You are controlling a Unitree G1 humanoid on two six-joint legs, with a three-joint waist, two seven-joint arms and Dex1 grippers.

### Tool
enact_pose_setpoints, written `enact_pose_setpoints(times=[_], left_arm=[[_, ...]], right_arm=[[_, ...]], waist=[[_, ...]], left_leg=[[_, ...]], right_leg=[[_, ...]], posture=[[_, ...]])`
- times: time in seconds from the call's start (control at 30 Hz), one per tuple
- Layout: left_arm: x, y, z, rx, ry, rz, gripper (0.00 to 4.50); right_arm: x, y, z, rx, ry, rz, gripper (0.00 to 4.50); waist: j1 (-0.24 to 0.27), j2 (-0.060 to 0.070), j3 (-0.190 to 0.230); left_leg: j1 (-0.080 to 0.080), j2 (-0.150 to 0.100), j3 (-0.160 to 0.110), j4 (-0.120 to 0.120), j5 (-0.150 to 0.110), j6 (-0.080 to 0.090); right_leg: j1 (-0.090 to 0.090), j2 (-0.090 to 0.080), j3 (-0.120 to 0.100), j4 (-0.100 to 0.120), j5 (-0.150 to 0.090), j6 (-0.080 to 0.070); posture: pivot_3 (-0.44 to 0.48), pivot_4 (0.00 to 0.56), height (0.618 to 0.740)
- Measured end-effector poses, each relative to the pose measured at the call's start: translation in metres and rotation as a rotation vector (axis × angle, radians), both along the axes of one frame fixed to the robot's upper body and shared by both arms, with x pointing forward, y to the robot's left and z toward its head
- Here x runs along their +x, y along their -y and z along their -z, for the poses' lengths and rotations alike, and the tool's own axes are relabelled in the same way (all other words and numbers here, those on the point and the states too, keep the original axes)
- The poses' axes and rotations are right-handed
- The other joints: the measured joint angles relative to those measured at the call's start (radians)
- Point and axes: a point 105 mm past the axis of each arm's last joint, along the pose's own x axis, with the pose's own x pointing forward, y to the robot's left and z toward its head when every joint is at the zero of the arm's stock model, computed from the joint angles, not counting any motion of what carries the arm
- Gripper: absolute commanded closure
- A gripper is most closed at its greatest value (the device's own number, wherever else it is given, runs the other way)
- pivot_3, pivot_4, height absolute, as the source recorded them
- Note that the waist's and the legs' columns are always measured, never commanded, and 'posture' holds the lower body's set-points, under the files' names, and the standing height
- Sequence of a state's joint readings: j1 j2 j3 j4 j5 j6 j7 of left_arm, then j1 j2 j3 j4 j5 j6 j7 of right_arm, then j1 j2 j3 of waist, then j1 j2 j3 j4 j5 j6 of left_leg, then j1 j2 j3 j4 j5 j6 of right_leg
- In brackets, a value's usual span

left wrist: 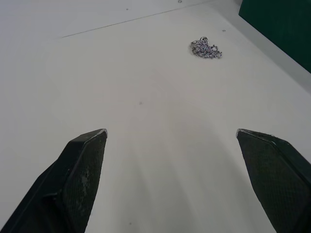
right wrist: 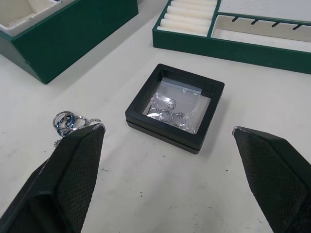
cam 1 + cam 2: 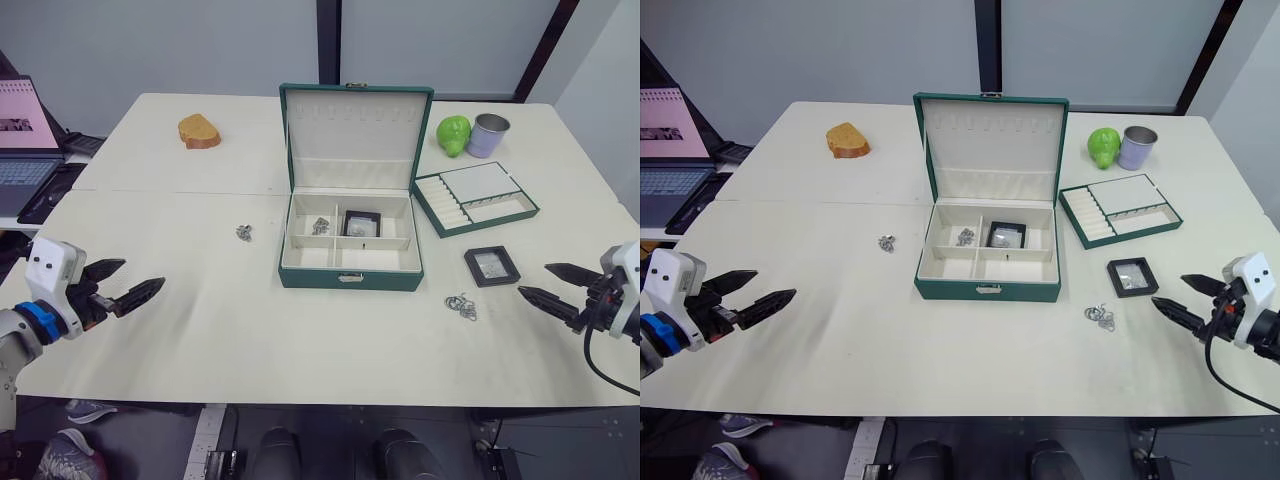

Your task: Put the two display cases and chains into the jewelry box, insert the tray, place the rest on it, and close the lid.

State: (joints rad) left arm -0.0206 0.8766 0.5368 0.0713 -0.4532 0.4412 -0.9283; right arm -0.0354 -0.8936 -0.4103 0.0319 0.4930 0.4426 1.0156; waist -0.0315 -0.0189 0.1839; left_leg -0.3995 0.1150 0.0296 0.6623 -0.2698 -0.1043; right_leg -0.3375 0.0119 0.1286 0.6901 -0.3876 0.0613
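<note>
Grippers both empty, fingers spread wide: right gripper [image 3: 552, 282] hovers low over the table [image 3: 200, 320], well right of the jewelry box [image 3: 349, 262] and level with its front; left gripper [image 3: 122, 283] hovers over bare tabletop well to the box's left. Nearest the right gripper, one display case [image 2: 174, 107] lies flat on the table just right of the box's front corner, silvery pieces visible under its window. Ring cluster [image 3: 461, 306] sits on the table right of and just in front of the box, near that case, not touching it. Tray [image 3: 475, 197] lies on the table to the box's right, further back than the loose case. Box is open, lid [image 3: 356, 135] standing upright at the back. Second display case [image 3: 361, 223] sits in a rear compartment of the box, one chain heap [image 3: 320, 226] in the compartment to its left. Other chain heap [image 1: 205, 48] is still on the table, just left of the box, ahead of the left gripper.
</note>
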Motion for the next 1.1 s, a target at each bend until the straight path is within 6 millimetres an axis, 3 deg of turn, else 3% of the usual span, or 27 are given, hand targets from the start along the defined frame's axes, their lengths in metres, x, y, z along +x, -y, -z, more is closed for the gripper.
enact_pose_setpoints(times=[0.17,0.27,0.37,0.53,0.67,0.8,1.1], left_arm=[[0.0,0.0,0.0,0.0,-0.002,-0.004,0.06],[0.006,0.007,-0.007,-0.025,0.033,-0.005,0.06],[0.012,0.022,-0.014,-0.089,0.083,0.005,0.06],[0.026,0.05,-0.01,-0.173,0.103,-0.01,0.06],[0.049,0.081,-0.008,-0.225,0.136,-0.047,0.06],[0.07,0.102,-0.003,-0.226,0.146,-0.115,0.06],[0.101,0.124,0.0,-0.245,0.157,-0.251,0.06]], right_arm=[[0.001,-0.004,-0.006,-0.003,0.011,-0.028,0.0],[0.006,-0.018,-0.018,0.036,0.031,-0.078,0.0],[0.013,-0.048,-0.046,0.061,0.098,-0.19,0.0],[0.016,-0.108,-0.089,0.124,0.195,-0.395,0.0],[0.017,-0.158,-0.106,0.178,0.226,-0.548,0.0],[0.018,-0.195,-0.113,0.165,0.244,-0.649,0.0],[0.039,-0.214,-0.122,0.121,0.27,-0.639,0.0]], waist=[[0.0,0.0,0.0],[0.0,0.0,0.0],[0.0,0.0,0.0],[0.0,0.0,0.0],[0.003,0.0,0.0],[0.002,0.0,0.0],[-0.001,0.0,0.0]], left_leg=[[0.0,0.0,0.0,0.0,0.0,0.0],[0.0,0.0,0.0,0.001,0.0,0.0],[0.001,0.001,-0.001,0.001,0.0,0.0],[0.0,0.001,-0.001,0.002,0.0,0.0],[-0.001,0.0,-0.002,0.004,0.0,0.0],[-0.001,0.0,-0.002,0.004,0.0,0.0],[-0.001,0.0,-0.002,0.004,0.0,0.0]], right_leg=[[0.0,0.0,0.0,0.0,0.0,0.0],[0.0,0.0,0.0,0.002,0.0,0.0],[0.0,0.0,0.0,0.004,0.0,0.0],[-0.001,0.0,0.0,0.005,0.0,0.0],[-0.001,0.0,-0.001,0.006,0.0,0.0],[-0.001,0.0,-0.001,0.006,0.0,0.0],[-0.002,0.0,-0.001,0.007,0.0,0.0]], posture=[[0.0,0.15,0.74],[0.0,0.15,0.74],[0.0,0.15,0.74],[0.0,0.15,0.74],[0.0,0.15,0.74],[0.0,0.15,0.74],[0.0,0.15,0.74]])
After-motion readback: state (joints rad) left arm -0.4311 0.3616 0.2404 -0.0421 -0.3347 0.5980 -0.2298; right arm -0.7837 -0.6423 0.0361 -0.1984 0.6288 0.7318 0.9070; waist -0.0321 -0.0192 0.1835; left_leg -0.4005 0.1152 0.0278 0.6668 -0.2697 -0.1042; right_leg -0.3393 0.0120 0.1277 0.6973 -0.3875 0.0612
